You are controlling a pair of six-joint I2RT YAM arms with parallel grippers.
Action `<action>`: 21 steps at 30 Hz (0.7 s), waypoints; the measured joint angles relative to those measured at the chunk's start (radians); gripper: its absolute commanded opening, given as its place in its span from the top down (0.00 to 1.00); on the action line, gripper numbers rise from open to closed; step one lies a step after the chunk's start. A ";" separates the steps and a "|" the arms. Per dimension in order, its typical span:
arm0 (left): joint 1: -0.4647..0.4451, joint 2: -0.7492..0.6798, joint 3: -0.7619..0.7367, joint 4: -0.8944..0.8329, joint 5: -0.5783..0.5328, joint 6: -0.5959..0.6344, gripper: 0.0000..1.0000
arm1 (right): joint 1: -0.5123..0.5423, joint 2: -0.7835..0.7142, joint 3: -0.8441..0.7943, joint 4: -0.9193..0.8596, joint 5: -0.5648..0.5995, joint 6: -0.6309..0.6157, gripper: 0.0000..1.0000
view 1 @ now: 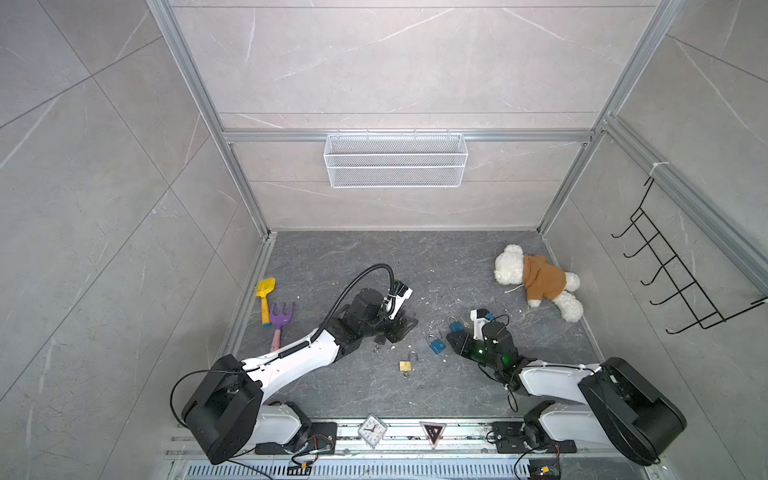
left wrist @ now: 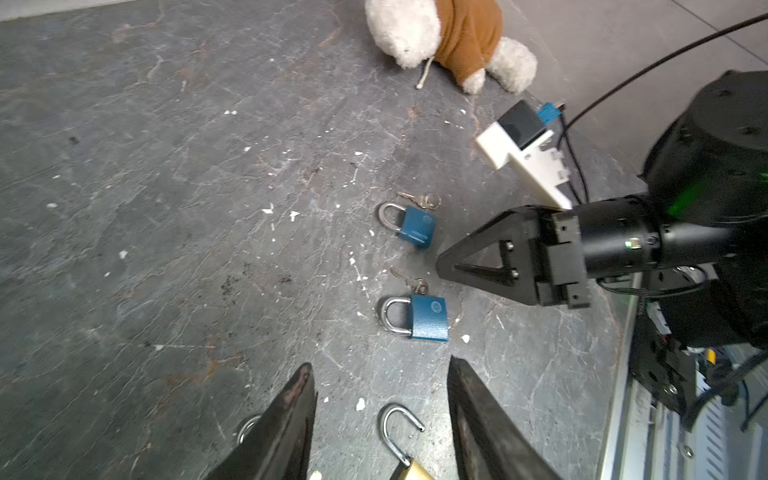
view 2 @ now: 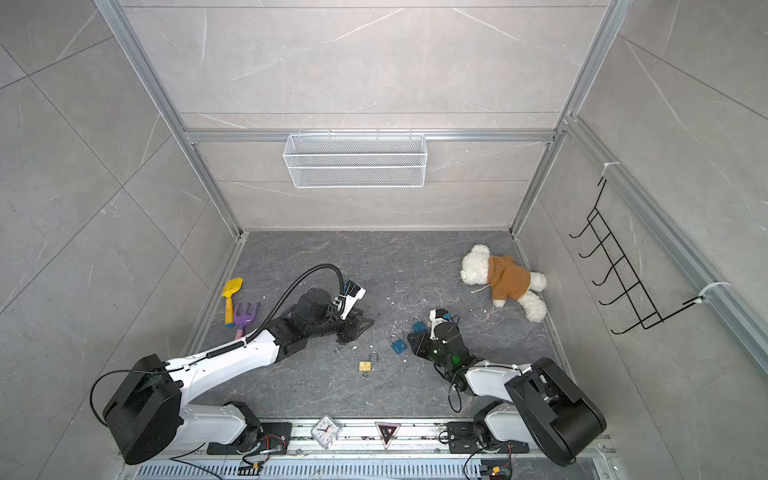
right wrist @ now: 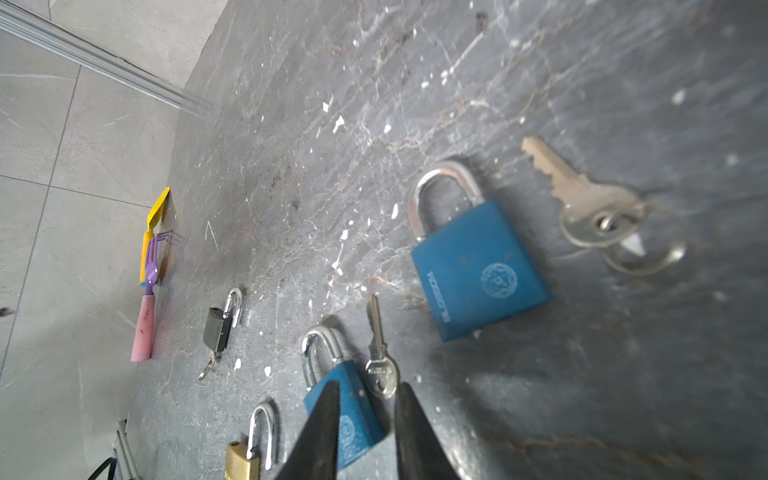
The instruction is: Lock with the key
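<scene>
Two blue padlocks lie shackle-shut on the dark floor, one (right wrist: 353, 419) right at my right gripper (right wrist: 369, 388) and one (right wrist: 478, 270) farther off. A silver key (right wrist: 380, 365) lies flat beside the nearer padlock, its head just past the fingertips. The right jaws stand a little apart with nothing gripped. A second key on a ring (right wrist: 582, 195) rests by the farther padlock. A brass padlock (left wrist: 409, 469) with its shackle swung open lies below my left gripper (left wrist: 380, 368), which is open and empty. A grey padlock (right wrist: 218, 328) with a key in it lies beyond.
A teddy bear (view 1: 536, 278) lies at the back right. A yellow toy shovel (view 1: 264, 297) and a purple rake (view 1: 280, 320) lie by the left wall. A wire basket (view 1: 395, 160) hangs on the back wall, and a black hook rack (view 1: 673, 266) on the right wall.
</scene>
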 measured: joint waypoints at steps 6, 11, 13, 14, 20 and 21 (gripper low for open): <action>0.001 -0.037 -0.117 0.096 -0.114 -0.127 0.45 | 0.062 -0.188 0.091 -0.255 0.083 -0.044 0.58; 0.002 -0.124 -0.230 0.142 -0.145 -0.205 0.43 | 0.179 -0.245 0.196 -0.456 0.183 -0.069 0.48; 0.002 -0.171 -0.261 0.141 -0.159 -0.225 0.43 | 0.229 -0.246 0.225 -0.524 0.228 -0.068 0.47; 0.002 -0.198 -0.275 0.138 -0.164 -0.237 0.43 | 0.256 -0.246 0.236 -0.560 0.255 -0.068 0.47; 0.002 -0.404 -0.375 0.115 -0.225 -0.310 0.40 | 0.404 -0.172 0.322 -0.752 0.393 -0.036 0.46; 0.002 -0.446 -0.394 0.105 -0.241 -0.320 0.40 | 0.437 -0.131 0.358 -0.782 0.420 -0.031 0.45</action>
